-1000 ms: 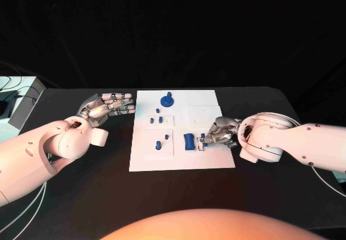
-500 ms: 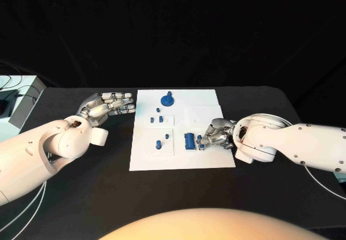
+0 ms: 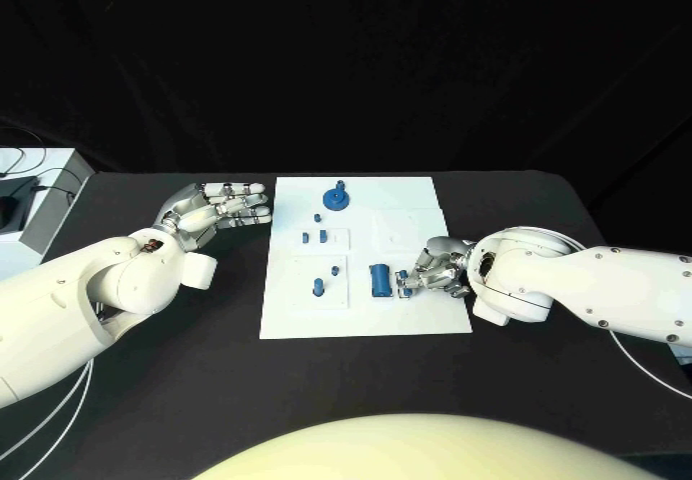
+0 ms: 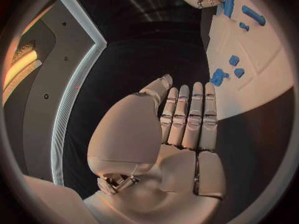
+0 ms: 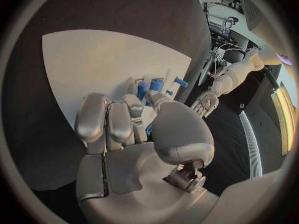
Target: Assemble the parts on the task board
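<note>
The white task board (image 3: 418,310) lies mid-table. On it are a blue disc with a knob (image 3: 335,199), small blue pegs (image 3: 315,238) and an upright blue block (image 3: 379,280). My right hand (image 3: 436,268) hovers over the board's right part, just beside the block, fingers curled in. A small blue part (image 3: 405,293) sits at its fingertips and seems pinched there; in the right wrist view a blue sliver (image 5: 149,129) shows under the thumb of this hand (image 5: 131,129). My left hand (image 3: 216,212) hovers by the board's left edge, fingers straight, holding nothing (image 4: 184,129).
The black table (image 3: 361,390) stretches around the board. A white box with cables (image 3: 29,185) stands at the table's far left edge, behind my left arm.
My right hand has edged a little to the left, closer to the blue block, with the small blue part at its fingertips. The left hand has stayed put.
</note>
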Tool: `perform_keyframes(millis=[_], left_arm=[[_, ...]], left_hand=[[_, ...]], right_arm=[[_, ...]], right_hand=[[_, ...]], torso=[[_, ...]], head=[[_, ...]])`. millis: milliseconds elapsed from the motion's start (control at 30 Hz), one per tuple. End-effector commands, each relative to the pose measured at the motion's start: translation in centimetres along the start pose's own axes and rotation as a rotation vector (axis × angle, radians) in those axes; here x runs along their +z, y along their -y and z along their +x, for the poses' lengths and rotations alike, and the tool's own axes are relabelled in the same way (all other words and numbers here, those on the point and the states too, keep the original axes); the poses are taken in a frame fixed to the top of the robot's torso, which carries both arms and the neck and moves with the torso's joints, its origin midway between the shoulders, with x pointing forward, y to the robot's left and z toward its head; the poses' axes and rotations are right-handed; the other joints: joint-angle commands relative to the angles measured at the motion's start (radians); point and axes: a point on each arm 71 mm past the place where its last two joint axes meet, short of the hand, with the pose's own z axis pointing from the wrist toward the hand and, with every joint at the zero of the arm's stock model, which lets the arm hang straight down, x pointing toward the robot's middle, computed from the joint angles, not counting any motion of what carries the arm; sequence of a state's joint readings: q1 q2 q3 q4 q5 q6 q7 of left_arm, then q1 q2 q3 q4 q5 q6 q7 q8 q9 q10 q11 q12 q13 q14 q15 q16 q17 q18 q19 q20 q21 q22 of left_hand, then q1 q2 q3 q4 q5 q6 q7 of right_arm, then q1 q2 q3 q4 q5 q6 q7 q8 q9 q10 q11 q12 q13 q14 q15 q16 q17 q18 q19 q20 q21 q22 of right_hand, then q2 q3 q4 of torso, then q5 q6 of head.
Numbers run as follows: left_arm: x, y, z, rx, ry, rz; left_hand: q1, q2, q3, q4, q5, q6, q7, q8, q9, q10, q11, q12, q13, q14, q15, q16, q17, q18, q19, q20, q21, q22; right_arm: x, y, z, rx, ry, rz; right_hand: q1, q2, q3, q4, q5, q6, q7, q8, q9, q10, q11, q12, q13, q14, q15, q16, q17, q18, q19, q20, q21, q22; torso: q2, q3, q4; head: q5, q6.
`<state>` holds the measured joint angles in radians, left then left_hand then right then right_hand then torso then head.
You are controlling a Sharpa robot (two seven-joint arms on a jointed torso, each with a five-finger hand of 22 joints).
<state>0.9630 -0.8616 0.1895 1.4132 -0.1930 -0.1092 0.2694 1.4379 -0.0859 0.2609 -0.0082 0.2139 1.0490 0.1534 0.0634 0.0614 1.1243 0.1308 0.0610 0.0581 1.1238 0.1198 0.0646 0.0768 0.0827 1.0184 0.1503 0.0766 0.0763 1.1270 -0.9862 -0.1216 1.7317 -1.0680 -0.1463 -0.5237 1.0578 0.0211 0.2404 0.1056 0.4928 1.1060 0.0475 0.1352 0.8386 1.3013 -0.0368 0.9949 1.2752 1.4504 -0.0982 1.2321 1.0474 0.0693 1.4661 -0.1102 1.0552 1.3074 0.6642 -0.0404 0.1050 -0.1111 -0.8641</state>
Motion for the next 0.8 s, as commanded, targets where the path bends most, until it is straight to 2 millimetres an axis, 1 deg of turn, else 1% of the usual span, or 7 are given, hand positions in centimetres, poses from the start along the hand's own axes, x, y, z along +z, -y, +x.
perform_keyframes(millis=[33, 133, 400, 567, 800], left_arm=[[0.0, 0.06, 0.22, -0.01, -0.016, 0.005], [-0.01, 0.06, 0.22, -0.01, -0.017, 0.004], [-0.03, 0.07, 0.21, -0.01, -0.017, 0.004], [-0.06, 0.08, 0.16, -0.009, -0.015, 0.004], [-0.11, 0.1, 0.13, -0.008, -0.014, 0.003]], left_hand=[[-0.001, -0.005, 0.002, 0.005, -0.001, -0.002, 0.004, -0.001, 0.0, -0.001, 0.004, -0.002, 0.0, -0.007, 0.002, -0.003, 0.0, -0.003, -0.002, 0.004, -0.003, -0.001], [-0.001, -0.005, 0.0, 0.006, -0.001, -0.002, 0.004, -0.001, 0.001, -0.001, 0.004, -0.002, 0.0, -0.007, 0.002, -0.003, 0.0, -0.003, -0.002, 0.004, -0.003, -0.001], [-0.001, -0.005, 0.0, 0.006, -0.001, -0.002, 0.004, -0.001, 0.001, -0.001, 0.004, -0.002, 0.0, -0.007, 0.002, -0.003, 0.0, -0.003, -0.002, 0.004, -0.003, -0.001], [-0.001, -0.005, 0.0, 0.006, -0.001, -0.002, 0.004, -0.001, 0.001, -0.001, 0.004, -0.002, 0.0, -0.007, 0.002, -0.003, 0.0, -0.003, -0.002, 0.004, -0.003, -0.001], [-0.001, -0.005, 0.0, 0.006, -0.001, -0.002, 0.004, -0.001, 0.001, -0.001, 0.004, -0.002, 0.0, -0.007, 0.002, -0.003, 0.0, -0.003, -0.002, 0.004, -0.003, -0.001]], right_arm=[[0.08, 0.11, 0.1, -0.03, -0.01, 0.01], [0.23, 0.11, 0.14, -0.037, -0.017, 0.013], [0.53, -0.17, 0.58, -0.044, -0.032, 0.009], [0.59, -0.32, 0.75, -0.048, -0.038, 0.003], [0.63, -0.33, 0.86, -0.052, -0.044, 0.003]], right_hand=[[0.006, 0.009, 0.283, -0.289, 0.006, 0.003, -0.001, 0.004, 0.001, 0.007, -0.004, 0.0, -0.001, 0.003, -0.001, -0.004, -0.001, 0.009, 0.058, -0.002, 0.001, 0.14], [0.006, 0.01, 0.281, -0.29, 0.006, 0.003, -0.001, 0.005, 0.001, 0.007, -0.004, -0.001, -0.002, 0.003, -0.001, -0.005, -0.001, 0.009, 0.057, -0.002, 0.0, 0.14], [0.006, 0.011, 0.278, -0.291, 0.003, 0.002, -0.001, 0.004, 0.001, 0.006, -0.004, -0.002, -0.003, 0.002, -0.001, -0.007, -0.003, 0.009, 0.057, -0.001, -0.002, 0.14], [0.006, 0.011, 0.278, -0.291, 0.003, 0.002, -0.001, 0.004, 0.001, 0.006, -0.004, -0.002, -0.003, 0.002, -0.001, -0.007, -0.003, 0.009, 0.057, -0.001, -0.002, 0.14], [0.006, 0.011, 0.273, -0.29, 0.0, 0.002, -0.001, 0.003, -0.001, 0.005, -0.004, -0.002, -0.003, 0.002, -0.001, -0.008, -0.003, 0.009, 0.056, -0.001, -0.002, 0.14]], torso=[[0.0, 0.0001, -0.0015], [0.0, -0.0004, -0.0009], [0.0, -0.0003, 0.0], [0.0, -0.0016, -0.0008], [0.0, -0.001, -0.0002]], head=[[0.0, 0.0], [0.001, -0.002], [0.004, -0.004], [0.005, -0.007], [0.005, -0.009]])
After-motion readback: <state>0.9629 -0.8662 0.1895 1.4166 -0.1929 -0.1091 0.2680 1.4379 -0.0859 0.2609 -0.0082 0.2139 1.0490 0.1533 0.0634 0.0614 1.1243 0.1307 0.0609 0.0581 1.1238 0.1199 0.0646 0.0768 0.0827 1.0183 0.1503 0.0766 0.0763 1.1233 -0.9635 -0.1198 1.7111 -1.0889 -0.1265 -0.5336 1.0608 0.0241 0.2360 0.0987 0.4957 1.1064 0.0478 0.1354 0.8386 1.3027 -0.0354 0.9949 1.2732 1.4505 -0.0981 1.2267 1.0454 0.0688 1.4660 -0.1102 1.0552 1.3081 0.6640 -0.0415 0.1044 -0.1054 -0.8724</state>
